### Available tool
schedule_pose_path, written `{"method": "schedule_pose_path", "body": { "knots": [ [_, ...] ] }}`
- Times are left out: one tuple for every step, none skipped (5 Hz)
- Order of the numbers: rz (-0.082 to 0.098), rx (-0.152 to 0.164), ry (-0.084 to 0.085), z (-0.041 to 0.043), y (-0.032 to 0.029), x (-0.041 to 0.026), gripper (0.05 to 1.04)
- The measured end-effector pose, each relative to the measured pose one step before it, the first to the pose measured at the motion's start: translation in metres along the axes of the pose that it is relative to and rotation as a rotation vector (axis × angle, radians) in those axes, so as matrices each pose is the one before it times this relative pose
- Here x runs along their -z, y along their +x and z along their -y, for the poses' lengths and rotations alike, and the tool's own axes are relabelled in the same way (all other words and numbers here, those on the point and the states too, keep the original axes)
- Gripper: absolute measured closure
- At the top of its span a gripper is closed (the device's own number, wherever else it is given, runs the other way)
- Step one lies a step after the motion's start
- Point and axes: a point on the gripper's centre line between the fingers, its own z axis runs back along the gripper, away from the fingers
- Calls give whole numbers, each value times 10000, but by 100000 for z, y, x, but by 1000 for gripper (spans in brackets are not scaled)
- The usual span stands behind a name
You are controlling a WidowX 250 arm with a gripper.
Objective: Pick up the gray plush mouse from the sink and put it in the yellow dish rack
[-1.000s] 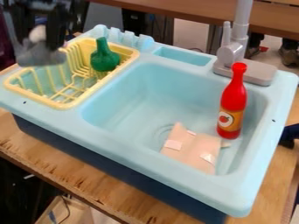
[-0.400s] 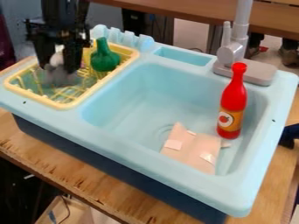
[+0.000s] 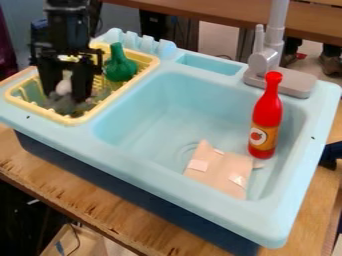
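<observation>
Fingers (image 3: 81, 87) of the black two-finger gripper (image 3: 65, 96), clamped on a grey object with a pale rounded knob (image 3: 63, 104), low within the yellow wire-style dish rack (image 3: 72, 120). Just beside them, a green bulbous toy (image 3: 120, 68) with a narrow neck. Beyond, the light-blue plastic sink (image 3: 170, 172), containing a red bottle (image 3: 268, 112) with orange label and a flat pinkish piece (image 3: 217, 171); grey faucet (image 3: 267, 60) behind; wooden desk (image 3: 87, 204) beneath.
</observation>
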Motion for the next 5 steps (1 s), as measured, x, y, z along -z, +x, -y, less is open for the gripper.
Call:
{"method": "schedule_pose_path", "body": {
  "knots": [
    [30, 172, -243, 429, -29, 912, 440],
    [15, 112, -106, 181, -32, 494, 370],
    [65, -309, -142, 318, -199, -325, 105],
    [900, 355, 386, 1810, -1560, -3679, 79],
    [975, 578, 252, 1951, -1623, -4943, 83]
  ]
}}
